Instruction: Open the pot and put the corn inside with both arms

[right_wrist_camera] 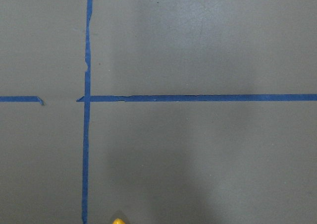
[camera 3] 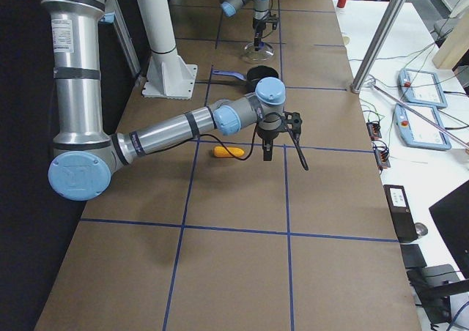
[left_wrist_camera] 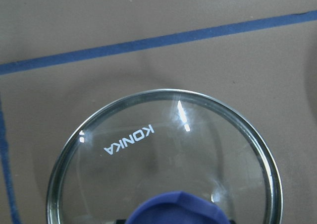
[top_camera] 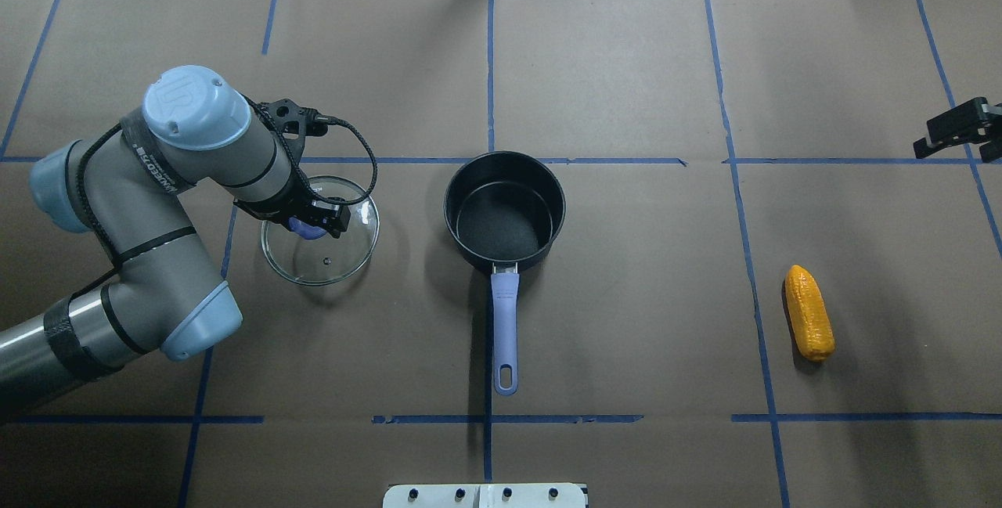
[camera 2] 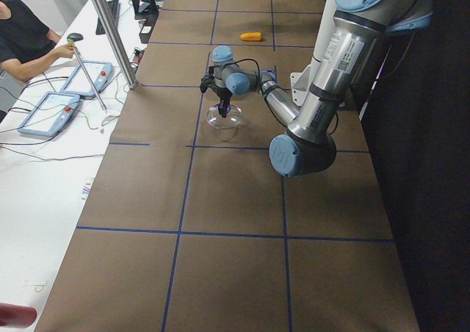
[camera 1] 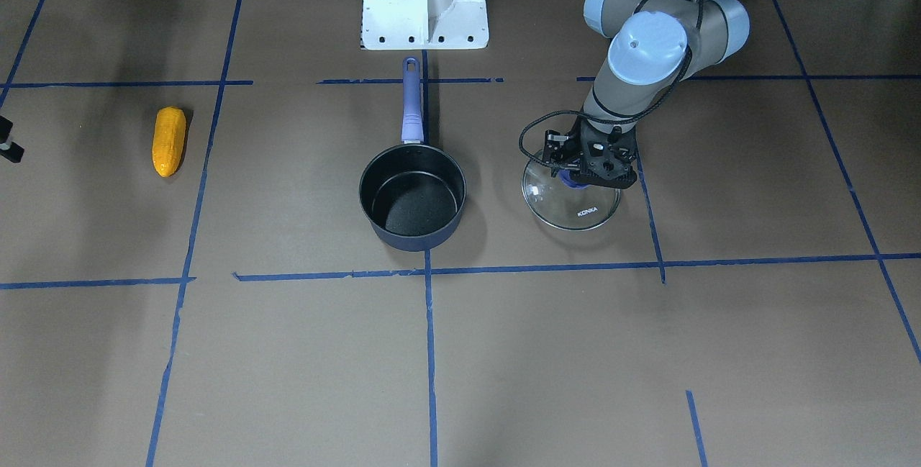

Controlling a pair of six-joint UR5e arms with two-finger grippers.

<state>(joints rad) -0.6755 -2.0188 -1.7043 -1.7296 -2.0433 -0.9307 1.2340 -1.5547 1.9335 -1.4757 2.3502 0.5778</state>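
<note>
Well, the corn (top_camera: 809, 312) lies untouched, well off to the right of the pot (top_camera: 505, 210). That stands open; the lid (top_camera: 337, 257) sits beside it, left gripper (top_camera: 317, 220) at its knob (left_wrist_camera: 178, 211), grip unclear. Farther off, the right gripper (top_camera: 959, 128), equally unreadable, must next descend over the corn.

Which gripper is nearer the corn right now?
Right. The right gripper hovers close to the corn, on the operators' side. The left gripper is far off at the glass lid, beyond the pot.

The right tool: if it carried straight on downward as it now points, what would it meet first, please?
The right tool would probably meet bare table, just beside the corn, though depth is unclear.
</note>
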